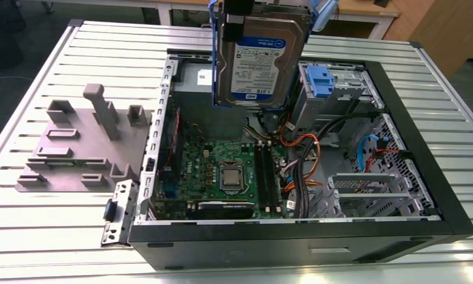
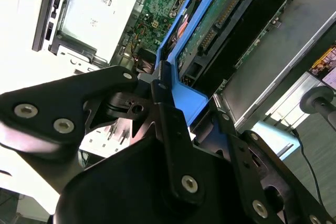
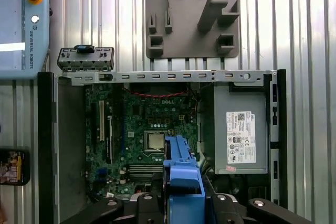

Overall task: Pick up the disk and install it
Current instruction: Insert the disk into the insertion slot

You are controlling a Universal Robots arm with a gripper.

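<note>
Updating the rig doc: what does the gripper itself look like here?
The gripper is matte black, built of flat angular linkage bars on round pivots around a narrow central bar. Silver screw heads dot the bars. The first wrist view shows the same black links and silver screws; in the exterior view a slim black finger shows.

Likely a robotics lab, ribbed aluminium worktable (image 1: 31, 236), opened computer case (image 1: 300, 244), teach pendant (image 3: 23, 30)
</note>
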